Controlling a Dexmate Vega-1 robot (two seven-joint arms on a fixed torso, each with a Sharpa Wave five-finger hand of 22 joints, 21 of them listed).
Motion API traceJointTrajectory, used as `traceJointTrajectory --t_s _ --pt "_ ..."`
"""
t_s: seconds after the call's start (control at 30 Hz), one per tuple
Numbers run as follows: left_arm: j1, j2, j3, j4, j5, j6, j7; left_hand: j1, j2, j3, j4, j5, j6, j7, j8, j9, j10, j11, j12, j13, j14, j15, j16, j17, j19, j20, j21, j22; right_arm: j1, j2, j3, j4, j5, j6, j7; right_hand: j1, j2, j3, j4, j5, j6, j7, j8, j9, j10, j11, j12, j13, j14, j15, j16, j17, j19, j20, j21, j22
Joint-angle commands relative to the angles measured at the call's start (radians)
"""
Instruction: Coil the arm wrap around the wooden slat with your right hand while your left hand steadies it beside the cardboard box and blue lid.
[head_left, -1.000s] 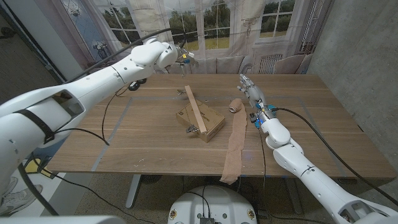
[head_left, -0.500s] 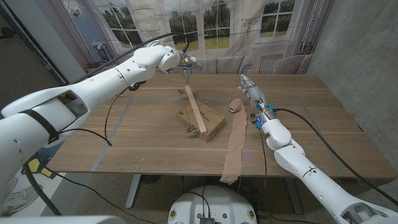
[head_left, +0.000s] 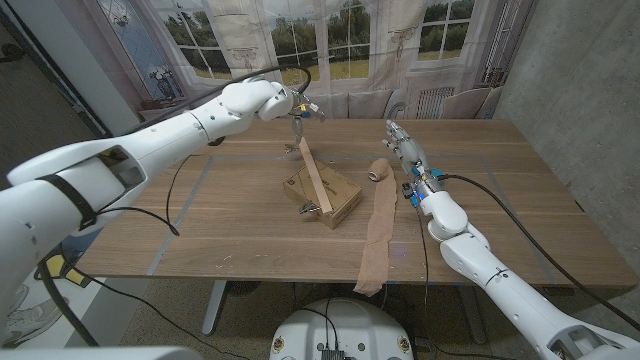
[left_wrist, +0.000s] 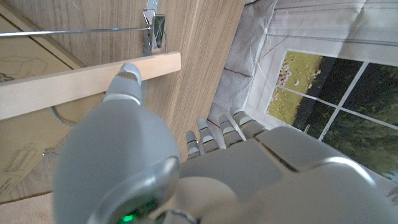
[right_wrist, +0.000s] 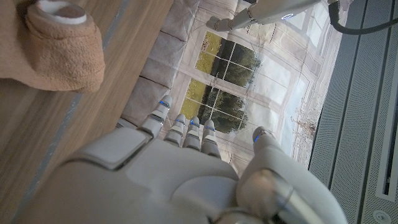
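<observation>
Arm wrap (head_left: 378, 232): tan stretch fabric, one long strip lying flat on the table (head_left: 520, 215), running from the near edge up toward the middle; its far end is rolled into a short coil (right_wrist: 62, 46) around a pale core. Judged soft, light and limp: it will sag, stretch under pull and drag along the wood. Best taken at the rolled end, where there is bulk to close fingers around; the flat tail offers little purchase.

Wooden slat (head_left: 316, 176): pale, straight, stiff strip lying slanted across the cardboard box (head_left: 324, 194), far end overhanging toward a small metal clip (left_wrist: 153, 32). Judged light and rigid, likely to pivot or slide on the box if the wrap is pulled tight, so it wants holding near one end, leaving the middle free for winding.

Left hand (head_left: 288, 101): hovering above the slat's far end. The left wrist view shows one fingertip (left_wrist: 127, 79) at the slat's edge and the other fingers extended beyond; nothing is grasped, fingers apart.

Right hand (head_left: 402, 141): standing just beside the coil, not touching it, fingers straight and spread, holding nothing.

Blue lid: not identifiable in these pictures.
</observation>
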Motion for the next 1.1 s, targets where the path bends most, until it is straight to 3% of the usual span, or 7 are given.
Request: traceJointTrajectory --t_s 0.03,0.3,1.1 --pt "-0.005 -0.019 0.046 0.07 0.081 -0.058 0.098 0.012 0.009 -0.003 0.001 0.016 -0.006 -0.001 -0.005 -0.004 -0.001 -0.006 -0.003 -0.002 -0.003 -0.036 0.007 0.001 0.006 0.002 0.004 0.0 0.022 0.018 -0.009 0.032 -0.001 -0.002 0.005 0.002 -0.003 -0.002 -0.002 0.002 0.011 -0.001 0.007 0.005 0.005 0.002 0.003 0.003 0.004 0.004 0.004 0.004 0.006 0.003 -0.001 0.005" --pt "-0.024 -0.051 0.068 0.14 0.083 -0.087 0.121 0.024 0.03 -0.003 0.003 0.03 0.022 -0.009 -0.003 -0.016 0.019 -0.015 -0.006 -0.011 0.004 -0.045 0.013 0.0 0.013 -0.001 0.01 0.0 0.038 0.032 -0.013 0.063 -0.004 0.001 0.007 0.001 -0.003 -0.003 -0.002 0.002 0.012 -0.002 0.007 0.005 0.006 0.001 0.003 0.003 0.004 0.005 0.004 0.004 0.007 0.003 -0.003 0.005" --pt "-0.084 -0.137 0.152 0.318 0.063 -0.121 0.133 0.05 0.044 -0.012 -0.001 0.055 0.06 -0.014 -0.004 -0.036 0.042 -0.025 -0.017 -0.027 -0.01 -0.047 0.01 -0.003 0.02 0.003 0.014 0.0 0.062 0.056 -0.009 0.107 -0.005 -0.001 0.0 0.0 -0.001 -0.002 -0.003 0.002 0.012 0.0 0.005 0.005 0.007 0.001 0.002 0.003 0.005 0.005 0.003 0.004 0.009 0.004 -0.007 0.005"
